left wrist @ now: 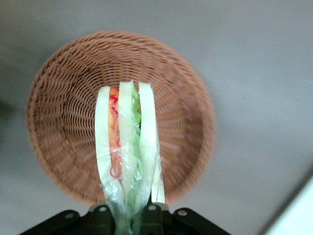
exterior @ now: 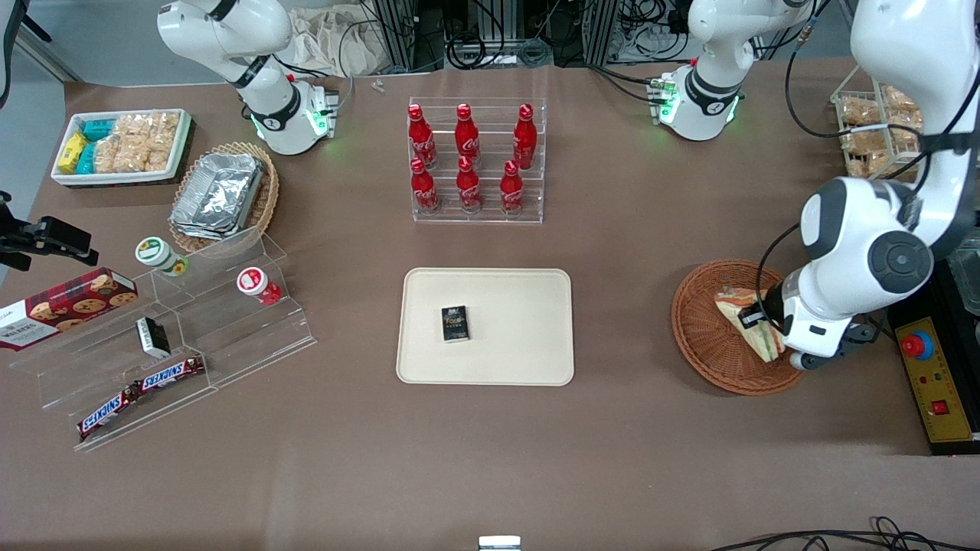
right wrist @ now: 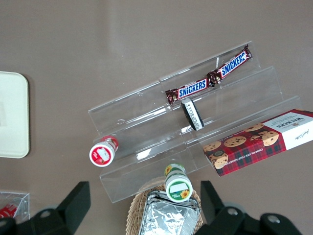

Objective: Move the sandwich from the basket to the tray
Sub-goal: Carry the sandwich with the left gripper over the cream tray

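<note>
My left gripper [exterior: 775, 338] hangs over the round reddish-brown wicker basket [exterior: 708, 337], at the working arm's end of the table. It is shut on the wrapped sandwich [exterior: 746, 317]. In the left wrist view the gripper [left wrist: 129, 221] pinches the wrap at one end of the sandwich [left wrist: 128, 147], whose pale bread, orange-red and green layers stand on edge, clear of the basket [left wrist: 63, 122] below. The cream-beige tray [exterior: 490, 373] lies at the table's middle, with a small black box [exterior: 455, 323] on it.
A clear rack of red cola bottles [exterior: 475, 161] stands farther from the front camera than the tray. A yellow control box with a red button [exterior: 938, 375] lies beside the basket. A clear stepped shelf with snacks [exterior: 176, 344] and a tan basket of foil containers [exterior: 222, 195] lie toward the parked arm's end.
</note>
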`<state>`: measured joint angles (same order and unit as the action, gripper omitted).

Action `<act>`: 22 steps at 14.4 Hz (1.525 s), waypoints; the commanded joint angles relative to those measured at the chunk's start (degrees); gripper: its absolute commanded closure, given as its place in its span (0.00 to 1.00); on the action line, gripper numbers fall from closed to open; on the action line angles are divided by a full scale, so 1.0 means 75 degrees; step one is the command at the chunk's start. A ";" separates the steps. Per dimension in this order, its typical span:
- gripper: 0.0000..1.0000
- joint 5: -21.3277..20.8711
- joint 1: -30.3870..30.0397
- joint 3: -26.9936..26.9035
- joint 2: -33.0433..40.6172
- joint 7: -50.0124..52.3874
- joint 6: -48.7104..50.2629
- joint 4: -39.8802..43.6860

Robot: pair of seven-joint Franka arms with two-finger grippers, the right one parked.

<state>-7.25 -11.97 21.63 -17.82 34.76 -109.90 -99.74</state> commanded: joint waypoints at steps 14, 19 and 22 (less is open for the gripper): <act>1.00 -0.0696 0.4056 -0.0049 -0.3458 0.1339 0.0334 0.3373; 0.93 -0.1202 0.4491 -0.0060 -0.3976 0.1987 -0.0218 0.3338; 0.00 -0.1341 0.4491 -0.0060 -0.4023 0.1963 -0.0218 0.3326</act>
<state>-15.71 21.00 21.73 -47.30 48.76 -112.54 -77.03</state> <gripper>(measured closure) 0.705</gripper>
